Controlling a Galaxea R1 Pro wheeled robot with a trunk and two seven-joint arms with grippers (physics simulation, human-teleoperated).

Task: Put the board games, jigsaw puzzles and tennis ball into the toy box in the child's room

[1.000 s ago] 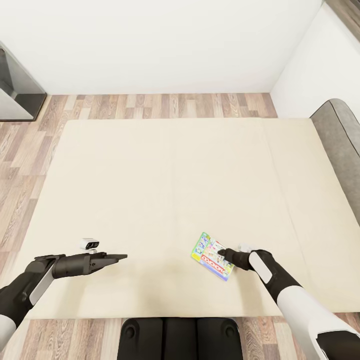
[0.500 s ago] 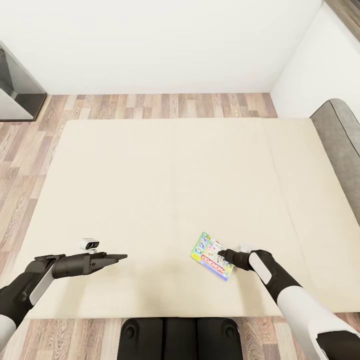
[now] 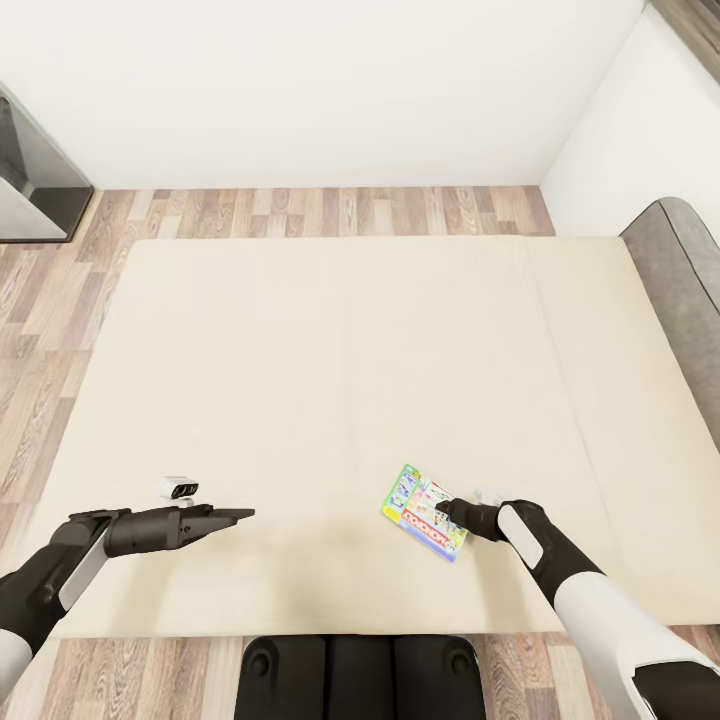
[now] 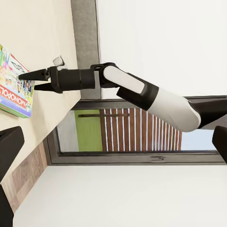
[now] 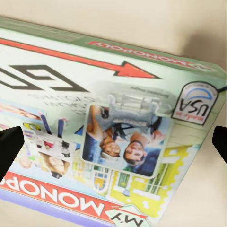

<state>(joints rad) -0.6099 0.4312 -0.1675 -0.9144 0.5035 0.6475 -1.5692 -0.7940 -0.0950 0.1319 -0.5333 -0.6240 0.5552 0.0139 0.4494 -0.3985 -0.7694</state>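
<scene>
A colourful Monopoly board game lies flat on the cream bed, near its front edge. My right gripper hovers low over the game's right part and is open. In the right wrist view the box lid is close up, with one dark fingertip at each side. In the head view my left gripper hangs over bare mattress well to the left of the game, open and holding nothing. The left wrist view looks across at the right gripper beside the game.
A grey padded headboard borders the bed on the right. Wood floor runs behind and to the left of the bed, up to white walls. A dark piece of furniture stands at the far left. My base touches the bed's front edge.
</scene>
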